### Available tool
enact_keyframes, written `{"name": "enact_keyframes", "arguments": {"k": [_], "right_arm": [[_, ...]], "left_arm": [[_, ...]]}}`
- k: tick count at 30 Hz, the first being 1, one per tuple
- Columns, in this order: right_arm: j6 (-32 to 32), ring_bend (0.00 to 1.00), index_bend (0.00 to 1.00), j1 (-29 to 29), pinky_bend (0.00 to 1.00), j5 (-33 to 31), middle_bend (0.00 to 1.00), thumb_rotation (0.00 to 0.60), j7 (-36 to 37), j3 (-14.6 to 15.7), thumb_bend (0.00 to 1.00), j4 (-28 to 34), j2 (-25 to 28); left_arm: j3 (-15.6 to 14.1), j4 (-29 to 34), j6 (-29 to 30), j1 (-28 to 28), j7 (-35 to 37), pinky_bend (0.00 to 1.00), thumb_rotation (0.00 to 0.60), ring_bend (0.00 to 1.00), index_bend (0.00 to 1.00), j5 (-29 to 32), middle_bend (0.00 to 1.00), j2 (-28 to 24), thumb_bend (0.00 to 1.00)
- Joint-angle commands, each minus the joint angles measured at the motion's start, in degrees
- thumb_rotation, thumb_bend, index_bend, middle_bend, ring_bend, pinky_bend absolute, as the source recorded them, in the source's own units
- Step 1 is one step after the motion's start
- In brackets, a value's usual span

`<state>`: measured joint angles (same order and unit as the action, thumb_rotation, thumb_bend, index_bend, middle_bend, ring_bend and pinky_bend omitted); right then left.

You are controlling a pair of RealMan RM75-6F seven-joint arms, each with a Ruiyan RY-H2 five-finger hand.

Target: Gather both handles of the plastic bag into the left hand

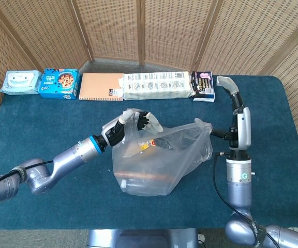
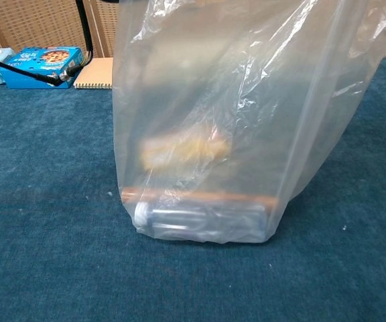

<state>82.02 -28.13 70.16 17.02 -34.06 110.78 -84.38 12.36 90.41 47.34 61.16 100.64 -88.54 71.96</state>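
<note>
The left arm reaches from seven o'clock toward two o'clock, and the left hand (image 1: 138, 123) has its fingers curled around a plastic bag handle (image 1: 131, 114). The right arm stands upright at four o'clock; the right hand (image 1: 226, 84) points toward eleven o'clock, fingers together, the bag's other handle hooked on its thumb.
</note>
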Motion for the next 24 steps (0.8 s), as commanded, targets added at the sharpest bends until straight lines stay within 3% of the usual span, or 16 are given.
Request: {"name": "enact_keyframes", "arguments": {"k": [1,12,24], "right_arm": [[0.0,0.06,0.18,-0.8,0.09,-0.2,0.16,0.6,-1.8,-0.3,0.05,0.7,0.5],[-1.5,0.05,0.18,-3.6,0.08,-4.9,0.15,0.6,-3.7,-2.6,0.05,-2.9,0.6],[-2.7,0.04,0.18,-6.4,0.07,-6.6,0.15,0.6,-4.9,-2.7,0.05,-3.4,0.0]], "left_arm": [[0.0,0.2,0.1,0.4,0.3,0.27,0.0,0.35,0.38,-0.5,0.4,0.1,0.11],[-1.5,0.4,1.1,0.8,2.9,0.27,0.0,0.35,0.38,-2.4,0.4,-0.6,0.11],[-0.5,0.0,0.1,2.9,1.8,0.25,0.0,0.32,0.38,-0.7,0.4,0.8,0.1]]}}
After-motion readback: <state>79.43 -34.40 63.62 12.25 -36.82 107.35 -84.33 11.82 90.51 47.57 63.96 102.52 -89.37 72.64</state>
